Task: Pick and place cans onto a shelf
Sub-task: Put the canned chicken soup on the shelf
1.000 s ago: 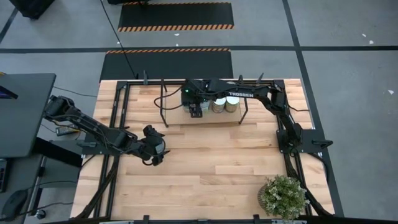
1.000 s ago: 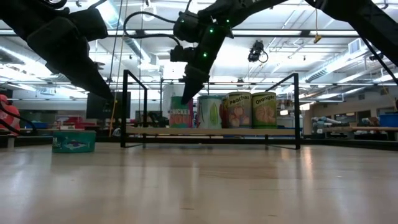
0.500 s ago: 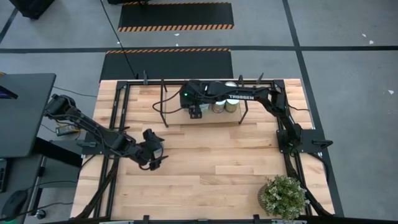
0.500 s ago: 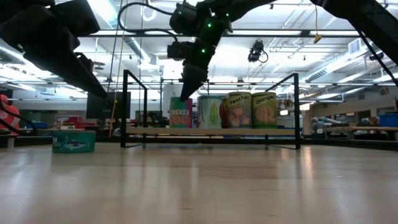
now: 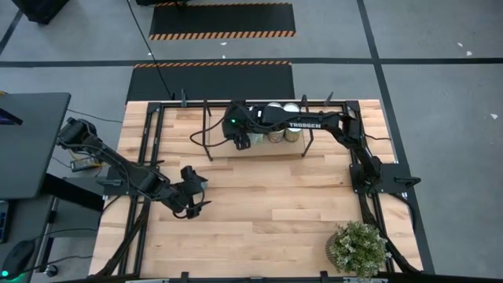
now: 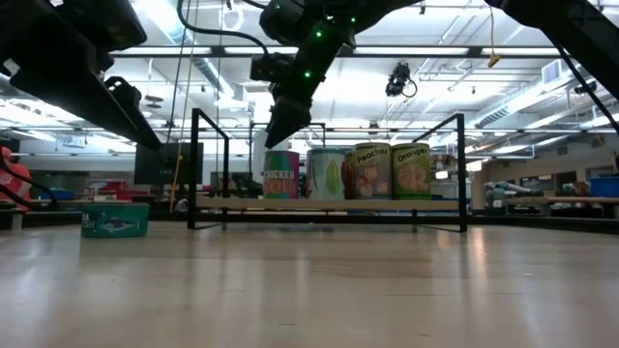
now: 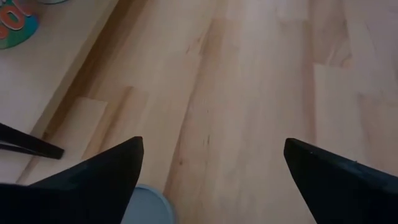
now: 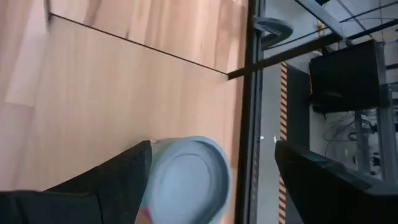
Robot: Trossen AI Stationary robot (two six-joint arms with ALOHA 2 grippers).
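The shelf [image 5: 222, 149] stands at the table's far middle; its board [image 6: 329, 204] bears several cans in a row. The leftmost is a pink-and-green chicken can [image 6: 281, 174]. My right gripper [image 6: 274, 133] hangs open just above that can and a little to its left; the can's grey top [image 8: 189, 180] shows between its spread fingers. My left gripper [image 5: 192, 198] is open over the table's left middle. A low teal tin [image 6: 114, 218] rests on the table below it, and its pale top [image 7: 147, 206] shows beside one finger.
The shelf's black rod frame [image 6: 193, 169] rises above the board at both ends. A green potted plant [image 5: 359, 248] stands at the near right corner. Black rails run along the table's left and right sides. Bare wood lies across the near middle.
My right gripper has risen off the chicken can and gone a little toward the table's left; the can stays upright on the shelf. My left gripper has gone a little toward the near edge; the teal tin has kept still.
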